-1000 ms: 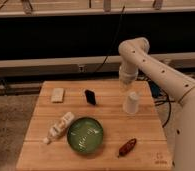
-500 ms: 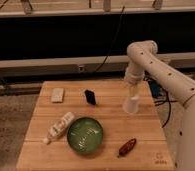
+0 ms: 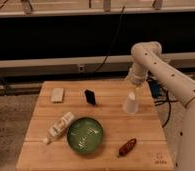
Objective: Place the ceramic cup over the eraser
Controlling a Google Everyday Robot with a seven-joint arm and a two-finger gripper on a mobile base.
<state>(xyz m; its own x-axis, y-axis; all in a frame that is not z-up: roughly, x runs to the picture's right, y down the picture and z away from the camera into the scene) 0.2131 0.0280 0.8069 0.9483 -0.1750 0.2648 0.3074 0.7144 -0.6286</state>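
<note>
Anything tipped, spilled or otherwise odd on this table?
The white bottle lies on its side left of the green bowl. The ceramic cup stands wide end down at the right of the table, directly under the claw, well apart from the eraser. No spill or damage shows.

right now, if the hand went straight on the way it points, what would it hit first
Most likely the ceramic cup: the hand hangs just above it, pointing down. Depth is unclear from this one view, so it could be slightly off line and meet the table instead.
</note>
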